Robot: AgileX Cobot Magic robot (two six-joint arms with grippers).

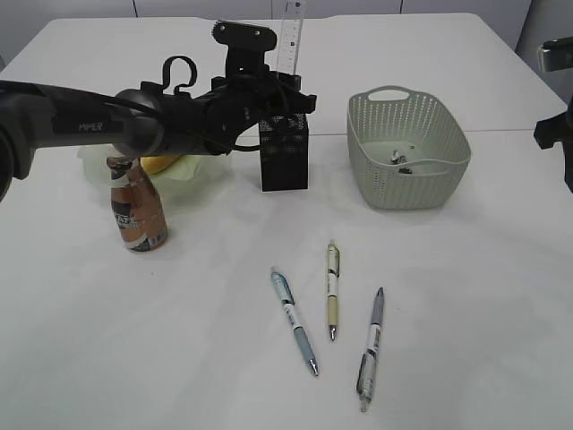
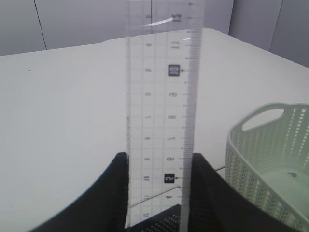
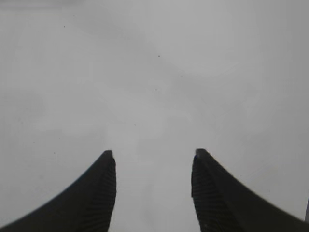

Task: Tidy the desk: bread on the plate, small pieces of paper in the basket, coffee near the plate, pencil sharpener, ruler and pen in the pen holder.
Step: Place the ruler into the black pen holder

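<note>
Left jaws grip the ruler [image 2: 161,121] upright above the pen holder [image 1: 284,152]; right jaws open over bare desk [image 3: 154,72].

left arm [image 1: 81,121]: matte black | white "piper" lettering | looped black cable

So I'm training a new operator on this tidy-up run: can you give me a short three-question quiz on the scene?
1. True or false: the left claw holds the ruler upright over the pen holder.
2. How many pens lie on the desk?
3. Where are the small pieces of paper? A) beside the coffee B) in the basket C) on the plate

Key: 1 true; 2 three; 3 B
</note>
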